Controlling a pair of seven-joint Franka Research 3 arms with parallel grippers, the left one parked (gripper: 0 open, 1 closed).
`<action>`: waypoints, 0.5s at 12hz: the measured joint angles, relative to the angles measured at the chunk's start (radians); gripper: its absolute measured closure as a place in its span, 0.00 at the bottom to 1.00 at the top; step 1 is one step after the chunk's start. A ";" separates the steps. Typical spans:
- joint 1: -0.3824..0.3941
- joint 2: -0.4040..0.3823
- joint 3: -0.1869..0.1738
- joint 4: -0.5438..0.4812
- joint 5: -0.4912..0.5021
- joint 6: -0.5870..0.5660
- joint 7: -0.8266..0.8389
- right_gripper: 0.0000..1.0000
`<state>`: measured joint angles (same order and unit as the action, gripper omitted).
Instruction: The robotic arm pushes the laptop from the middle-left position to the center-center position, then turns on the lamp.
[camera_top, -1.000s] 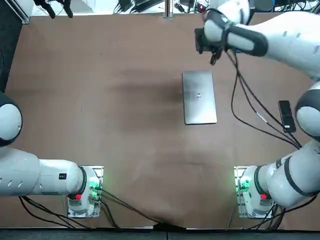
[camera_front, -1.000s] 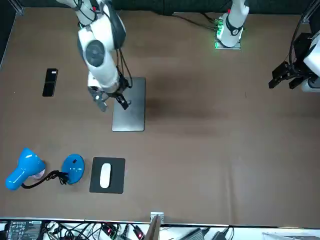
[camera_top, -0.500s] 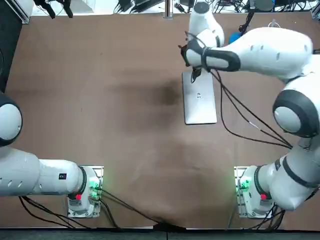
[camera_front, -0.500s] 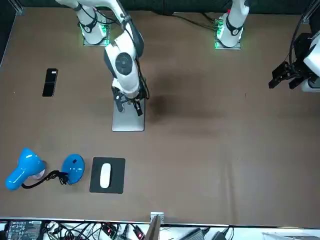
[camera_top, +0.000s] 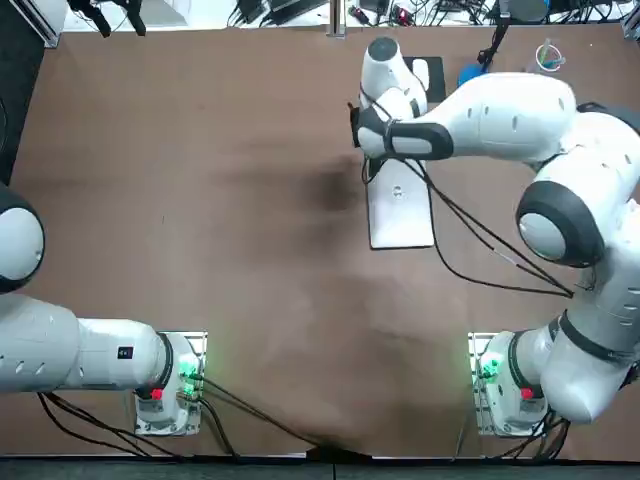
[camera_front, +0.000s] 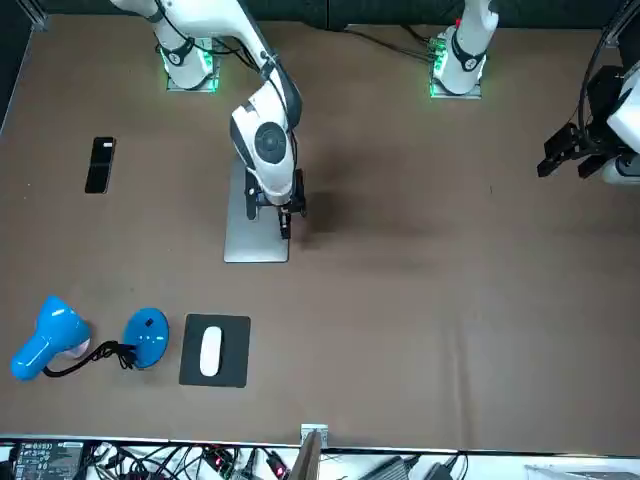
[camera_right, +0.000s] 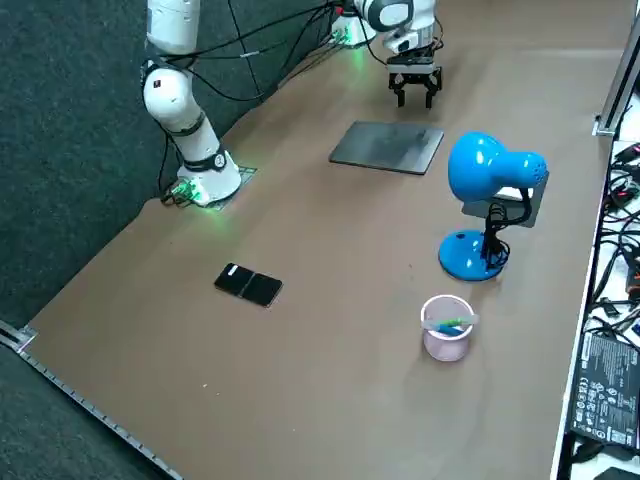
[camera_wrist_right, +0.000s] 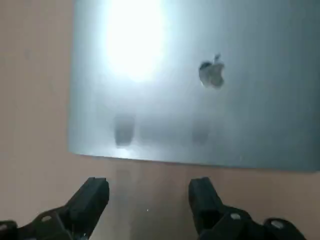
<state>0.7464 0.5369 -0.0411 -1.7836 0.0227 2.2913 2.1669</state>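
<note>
The closed silver laptop lies flat on the brown table, right of the middle in the top view. My right gripper is low beside the laptop's left long edge, near its far corner. Both fingers are spread over bare table just off that edge, open, with nothing between them. The blue lamp stands at the far right of the table on its round base, unlit.
A white mouse rests on a black pad beside the lamp base. A black phone lies near the right edge. A pink cup stands by the lamp. The parked left arm's gripper hangs at the table's far left.
My right gripper swung from beyond the laptop's far edge leftward and toward the robot, ending at the laptop's left edge. The laptop has not shifted.
</note>
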 joint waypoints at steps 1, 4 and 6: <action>0.014 0.015 0.000 0.000 0.000 0.014 0.039 0.02; 0.051 0.055 0.000 0.001 -0.001 0.047 0.112 0.02; 0.059 0.069 -0.001 0.001 -0.001 0.056 0.134 0.02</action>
<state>0.8056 0.6063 -0.0422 -1.7822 0.0215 2.3471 2.3012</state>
